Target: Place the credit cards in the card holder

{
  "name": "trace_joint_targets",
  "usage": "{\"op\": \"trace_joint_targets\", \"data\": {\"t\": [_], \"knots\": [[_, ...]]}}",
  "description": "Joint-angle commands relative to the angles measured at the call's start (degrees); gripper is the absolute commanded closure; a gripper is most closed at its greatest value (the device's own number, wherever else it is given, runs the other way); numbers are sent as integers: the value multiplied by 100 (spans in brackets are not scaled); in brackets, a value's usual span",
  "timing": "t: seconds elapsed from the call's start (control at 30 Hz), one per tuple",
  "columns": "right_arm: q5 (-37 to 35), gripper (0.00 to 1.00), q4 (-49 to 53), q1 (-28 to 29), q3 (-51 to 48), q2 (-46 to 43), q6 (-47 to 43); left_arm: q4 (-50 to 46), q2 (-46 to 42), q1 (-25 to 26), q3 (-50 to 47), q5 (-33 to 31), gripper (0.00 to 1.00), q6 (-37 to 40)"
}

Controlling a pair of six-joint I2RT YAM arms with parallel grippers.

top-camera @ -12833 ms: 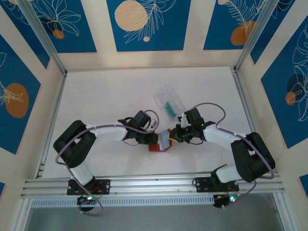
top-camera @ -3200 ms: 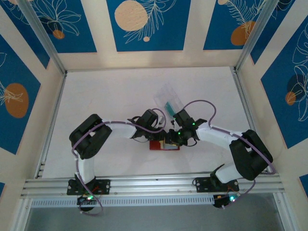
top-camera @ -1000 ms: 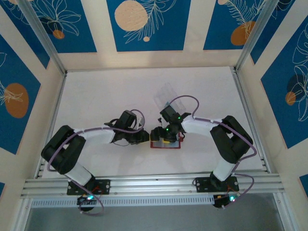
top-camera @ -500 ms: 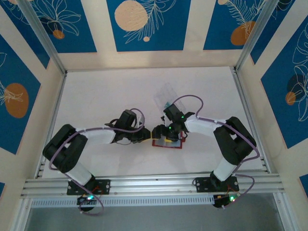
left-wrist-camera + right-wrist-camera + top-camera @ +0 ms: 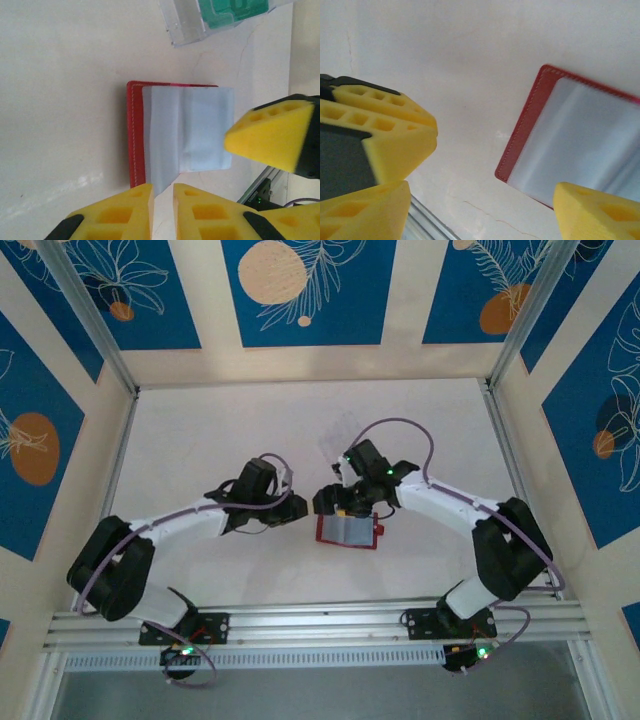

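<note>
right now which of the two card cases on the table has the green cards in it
The clear plastic case: teal credit cards show through it; the open red card holder shows pale sleeves, no green.

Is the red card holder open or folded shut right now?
Open. The card holder lies spread flat on the table, its pale clear sleeves facing up inside the red border.

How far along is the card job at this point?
Done: the wallet lies open on the table, its pale sleeves showing no card. In hand: nothing; the left gripper is nearly shut and empty, the right gripper wide open and empty. Left: the green cards sit in the clear case; each must be taken out and slid into a sleeve.
</note>
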State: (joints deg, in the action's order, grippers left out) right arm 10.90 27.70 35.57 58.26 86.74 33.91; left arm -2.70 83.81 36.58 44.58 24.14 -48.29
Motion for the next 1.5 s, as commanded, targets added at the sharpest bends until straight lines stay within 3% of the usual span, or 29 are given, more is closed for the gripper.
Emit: {"op": "trace_joint_targets", "data": {"t": [0.0, 0.23, 0.47, 0.9, 1.47], "knots": [[-507, 31, 761, -259, 242, -319, -291, -186, 406, 209, 556, 228, 82, 291], [-1120, 47, 1401, -949, 955, -257, -667, 166, 1528, 516, 1229, 543, 82, 282], [-1418, 48, 1549, -1235, 1760, 455, -984, 249, 2197, 616, 1382, 625, 83, 360], [-1863, 49, 1889, -1274, 3126, 1868, -1476, 705, 2132, 617, 387, 454, 83, 309], [-2315, 52, 2014, -1044, 3525, 2684, -1737, 762, 1927, 620, 193, 362, 83, 237]]}}
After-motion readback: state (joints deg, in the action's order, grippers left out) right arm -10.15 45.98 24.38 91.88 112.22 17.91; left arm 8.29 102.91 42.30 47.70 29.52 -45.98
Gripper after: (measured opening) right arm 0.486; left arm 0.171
